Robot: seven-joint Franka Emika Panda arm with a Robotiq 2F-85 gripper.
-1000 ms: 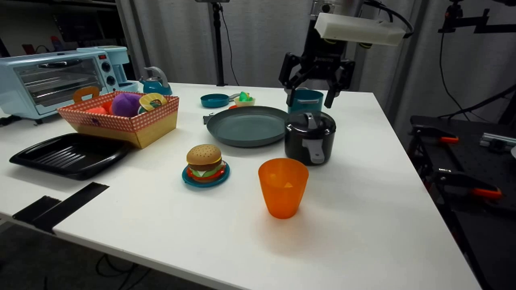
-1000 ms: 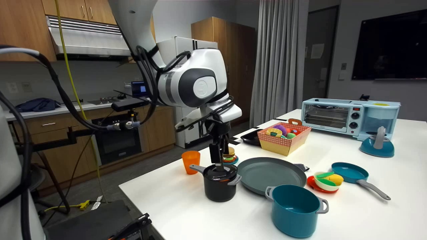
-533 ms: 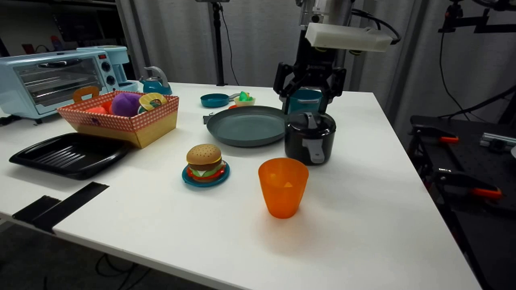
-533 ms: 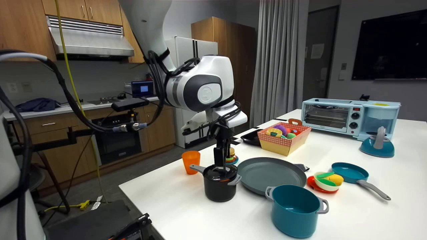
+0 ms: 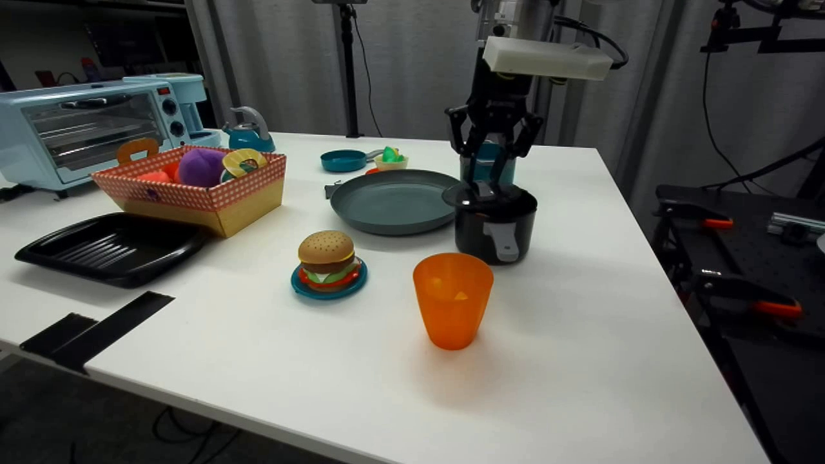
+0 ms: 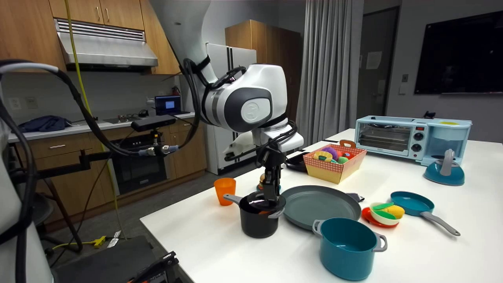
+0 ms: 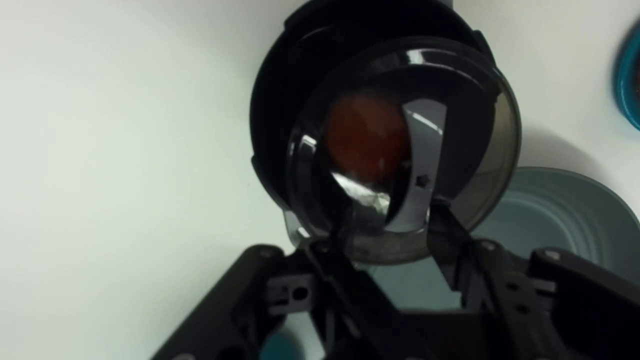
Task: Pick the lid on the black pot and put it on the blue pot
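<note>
The black pot [image 6: 257, 226] stands on the table, its mouth partly uncovered. Its dark see-through lid [image 7: 465, 165] with a grey handle [image 7: 427, 135] sits off-centre and slightly tilted, overhanging the rim on the grey plate's side. My gripper [image 7: 392, 215] has come down over the handle with its jaws partly closed. The handle lies between the fingers, near one of them, and a gap shows on the far side. In an exterior view the fingers hide the handle. The blue pot [image 6: 346, 251] stands without a cover; in an exterior view it is partly behind my gripper [image 5: 485, 182].
The grey-green plate [image 6: 318, 204] lies right beside the black pot. An orange cup [image 5: 453, 299] and a toy burger [image 5: 327, 258] stand close by. Something reddish [image 7: 367, 135] shows through the lid. A basket [image 5: 193, 187] and a black tray [image 5: 113, 248] lie farther off.
My gripper has come lower and its jaws have narrowed around the handle. The lid, seated on the black pot before, has slid sideways toward the grey plate and uncovered part of the mouth.
</note>
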